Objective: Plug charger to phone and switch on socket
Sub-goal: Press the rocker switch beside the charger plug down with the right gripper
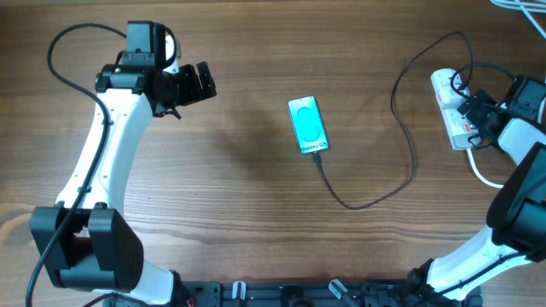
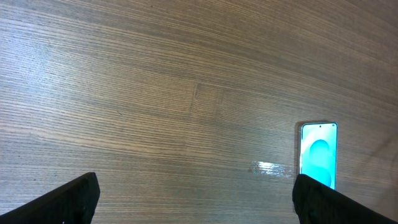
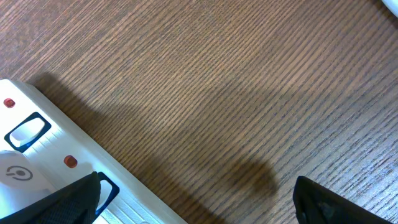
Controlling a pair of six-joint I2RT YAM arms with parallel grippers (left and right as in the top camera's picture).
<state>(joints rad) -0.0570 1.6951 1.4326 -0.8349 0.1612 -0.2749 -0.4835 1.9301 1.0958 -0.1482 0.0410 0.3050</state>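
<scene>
The phone (image 1: pixel 308 124) lies face up mid-table, teal screen lit; it also shows in the left wrist view (image 2: pixel 318 152). The charger cable (image 1: pixel 375 198) runs from the phone's lower edge, loops right and up to the socket (image 1: pixel 450 109). Its tip is too small to see. My left gripper (image 1: pixel 205 81) is open and empty, well left of the phone, over bare wood (image 2: pixel 196 199). My right gripper (image 1: pixel 474 112) is open, hovering over the socket's near edge (image 3: pixel 196 199). Its left finger sits over a blue-rimmed switch (image 3: pixel 109 190) on the white socket (image 3: pixel 37 149).
The socket's thick white cord (image 1: pixel 479 175) curves down beside the right arm. Another switch (image 3: pixel 26 132) and small red lamps (image 3: pixel 70 162) show on the strip. White cables (image 1: pixel 522 13) lie at the far right corner.
</scene>
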